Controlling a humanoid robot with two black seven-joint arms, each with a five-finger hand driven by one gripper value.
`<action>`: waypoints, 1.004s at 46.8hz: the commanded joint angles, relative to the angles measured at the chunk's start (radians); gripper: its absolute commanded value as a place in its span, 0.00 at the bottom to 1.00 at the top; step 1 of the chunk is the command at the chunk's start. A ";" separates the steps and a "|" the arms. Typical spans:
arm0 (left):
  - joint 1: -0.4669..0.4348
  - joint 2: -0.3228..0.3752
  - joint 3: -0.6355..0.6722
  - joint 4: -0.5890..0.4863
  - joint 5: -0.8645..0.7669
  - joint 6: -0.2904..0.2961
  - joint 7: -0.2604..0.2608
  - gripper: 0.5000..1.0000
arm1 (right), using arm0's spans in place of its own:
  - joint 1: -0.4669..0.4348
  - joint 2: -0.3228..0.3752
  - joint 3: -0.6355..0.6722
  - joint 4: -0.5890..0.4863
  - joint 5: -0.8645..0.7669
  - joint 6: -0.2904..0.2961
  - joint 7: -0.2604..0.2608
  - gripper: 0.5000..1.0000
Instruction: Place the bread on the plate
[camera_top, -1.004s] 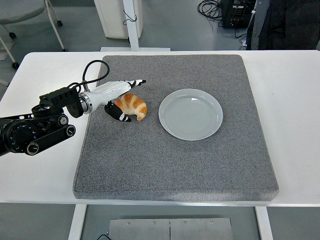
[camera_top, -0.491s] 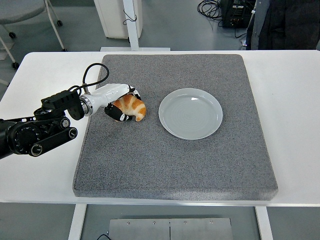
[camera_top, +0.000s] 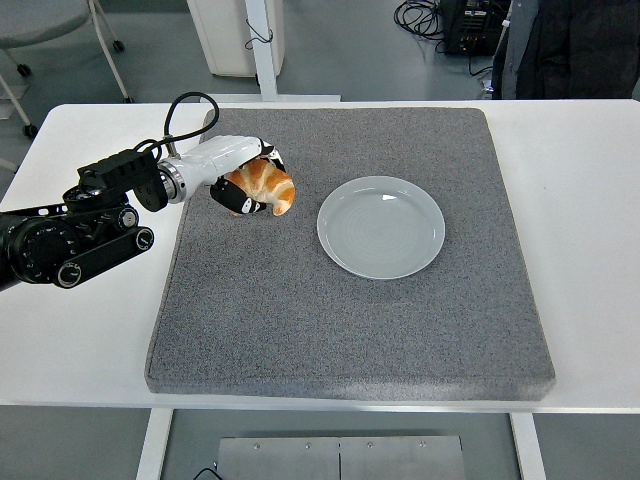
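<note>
While our left hand (camera_top: 243, 180) has its fingers curled around the bread (camera_top: 264, 186), we must carry it right to the plate (camera_top: 381, 227).

L hand (camera_top: 243, 180) reaches in from left, fingers curled closed.

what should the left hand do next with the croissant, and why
Probably carry it rightward toward the plate. The left hand has its fingers closed around the croissant, which sits left of the plate over the grey mat. The plate is empty, with nothing in the way, so a short sideways move looks right.
</note>
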 joint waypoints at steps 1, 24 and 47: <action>-0.034 0.010 -0.001 -0.003 0.000 -0.002 0.001 0.00 | 0.000 0.000 0.000 0.000 0.000 0.000 0.000 1.00; -0.206 0.046 -0.001 -0.012 -0.031 -0.065 0.005 0.00 | 0.000 0.000 0.000 0.000 0.000 0.000 0.000 1.00; -0.321 0.030 0.000 -0.012 -0.060 -0.117 0.005 0.00 | 0.000 0.000 0.000 0.000 0.000 0.000 0.000 1.00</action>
